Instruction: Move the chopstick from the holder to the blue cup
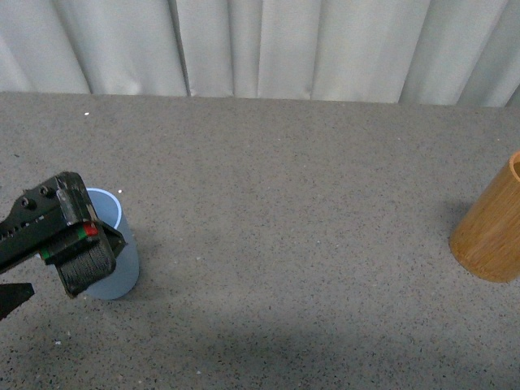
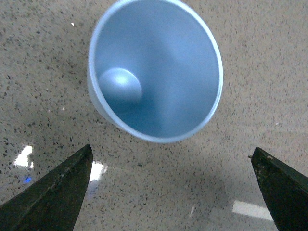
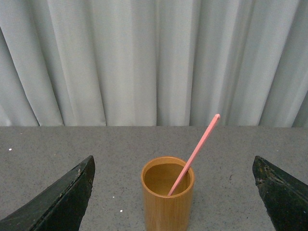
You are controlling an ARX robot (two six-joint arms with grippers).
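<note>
The blue cup (image 1: 122,272) stands upright at the table's near left, partly covered by my left gripper (image 1: 85,260), which hovers right above it. The left wrist view looks down into the cup (image 2: 159,72), and its inside is bare. There my left gripper (image 2: 171,148) is open, its fingers wide apart and touching nothing. The wooden holder (image 1: 491,236) stands at the far right edge of the front view. In the right wrist view one pink chopstick (image 3: 197,149) leans inside the holder (image 3: 166,211), its upper end sticking out. My right gripper (image 3: 173,158) is open, facing the holder from a distance.
A grey speckled table (image 1: 284,211) runs between cup and holder. A pale pleated curtain (image 1: 260,45) hangs along the table's far edge.
</note>
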